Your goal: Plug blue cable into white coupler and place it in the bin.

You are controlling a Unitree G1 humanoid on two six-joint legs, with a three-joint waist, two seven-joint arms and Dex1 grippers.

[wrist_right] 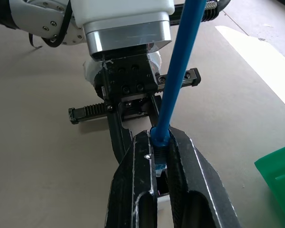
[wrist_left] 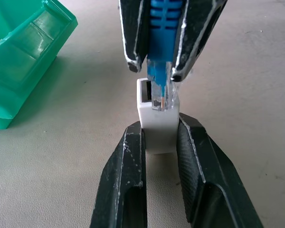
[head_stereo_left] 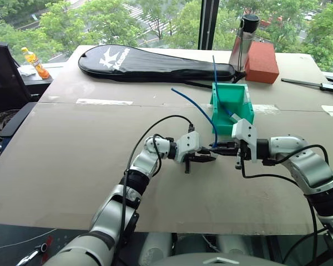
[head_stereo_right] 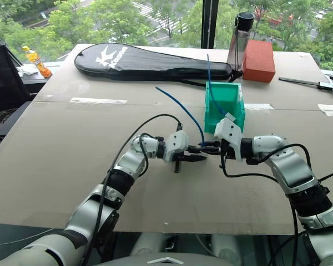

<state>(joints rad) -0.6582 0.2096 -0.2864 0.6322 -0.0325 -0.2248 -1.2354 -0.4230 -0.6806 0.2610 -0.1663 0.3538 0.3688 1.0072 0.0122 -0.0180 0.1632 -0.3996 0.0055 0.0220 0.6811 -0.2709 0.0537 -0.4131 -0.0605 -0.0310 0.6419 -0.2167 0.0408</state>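
From the head cameras, the two arms meet nose to nose over the brown counter (head_stereo_left: pixel 72 166), just in front of the green bin (head_stereo_left: pixel 231 105). The left gripper (head_stereo_left: pixel 206 157) and right gripper (head_stereo_left: pixel 219 148) almost touch at their tips. The blue cable (head_stereo_left: pixel 197 108) rises from the right one, arches up and back, and its far end sticks up free to the left of the bin, in which a second, straighter blue lead stands up too. Behind the bin lie a black racket bag (head_stereo_left: pixel 150 62), a red-brown block (head_stereo_left: pixel 262 61) and a dark-capped bottle (head_stereo_left: pixel 245 41); an orange drink bottle (head_stereo_left: pixel 36 62) sits off at the far left.

In the left wrist view, the left jaws are closed snugly on the white coupler (wrist_left: pixel 156 121), one finger pressed to each side, its dark socket facing the other hand. The clear plug (wrist_left: pixel 160 90) of the cable hangs right at that socket, its tip over the opening (not seated, as far as I can see), pinched between the right jaws. The bin's corner sits to one side.

In the right wrist view, the right jaws are clamped tight on the cable's ribbed blue boot (wrist_right: pixel 160 137), the cord running away upward across the left wrist housing.
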